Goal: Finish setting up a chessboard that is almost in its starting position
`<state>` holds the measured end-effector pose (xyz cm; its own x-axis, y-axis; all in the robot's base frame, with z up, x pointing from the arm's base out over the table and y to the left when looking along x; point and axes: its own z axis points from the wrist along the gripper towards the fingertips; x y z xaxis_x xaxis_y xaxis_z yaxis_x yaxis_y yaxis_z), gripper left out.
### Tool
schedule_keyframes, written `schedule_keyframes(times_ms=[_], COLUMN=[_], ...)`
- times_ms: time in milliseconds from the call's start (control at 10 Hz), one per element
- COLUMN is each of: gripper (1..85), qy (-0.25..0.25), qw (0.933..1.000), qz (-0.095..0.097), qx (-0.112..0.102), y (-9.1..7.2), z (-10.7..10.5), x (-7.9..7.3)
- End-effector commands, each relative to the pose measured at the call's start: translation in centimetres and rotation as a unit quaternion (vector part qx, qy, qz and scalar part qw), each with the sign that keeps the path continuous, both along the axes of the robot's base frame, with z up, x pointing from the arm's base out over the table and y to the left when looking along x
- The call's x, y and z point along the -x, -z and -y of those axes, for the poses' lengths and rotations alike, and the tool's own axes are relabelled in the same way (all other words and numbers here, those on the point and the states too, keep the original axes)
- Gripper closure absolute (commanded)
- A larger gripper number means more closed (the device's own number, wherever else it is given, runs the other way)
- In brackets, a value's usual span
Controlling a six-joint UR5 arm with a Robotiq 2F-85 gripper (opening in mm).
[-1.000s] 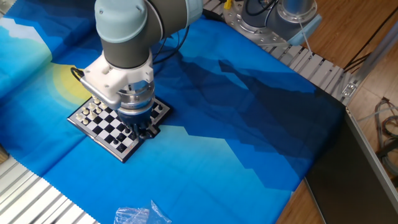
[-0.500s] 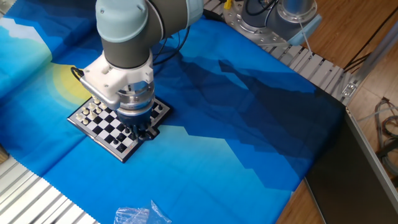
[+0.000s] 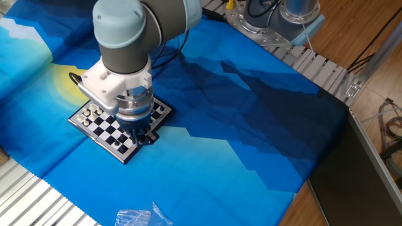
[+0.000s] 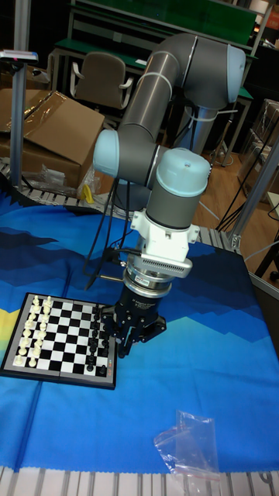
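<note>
Tall fixed view: chessboard (image 4: 54, 333) lies flat at the left of the counter on a blue printed cloth (image 4: 201, 387). White pieces (image 4: 32, 329) along its left edge, black pieces (image 4: 97, 341) along its right edge. Just right of the board's right edge, the hand (image 4: 124, 341) hangs low over the black ranks, pointing down. Cannot tell whether its fingers are apart or closed, or whether they hold a piece. Farther right and nearer the front, a crumpled clear plastic bag (image 4: 190, 442) lies on the cloth, well apart from the board.
</note>
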<state>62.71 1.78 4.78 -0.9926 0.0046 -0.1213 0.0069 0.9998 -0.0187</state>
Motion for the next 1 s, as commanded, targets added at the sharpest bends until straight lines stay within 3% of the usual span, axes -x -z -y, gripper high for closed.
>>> schedule_keyframes(times_ms=[0,400,900], gripper=[84.7,84.7,84.7], qy=[0.004,-0.001,-0.023], qw=[1.0000,1.0000,0.9997], qz=[0.001,0.004,-0.009], qx=[-0.003,0.000,0.004], y=[0.00,-0.02,0.05], z=[0.00,0.12,0.20], x=[-0.29,-0.45,0.20])
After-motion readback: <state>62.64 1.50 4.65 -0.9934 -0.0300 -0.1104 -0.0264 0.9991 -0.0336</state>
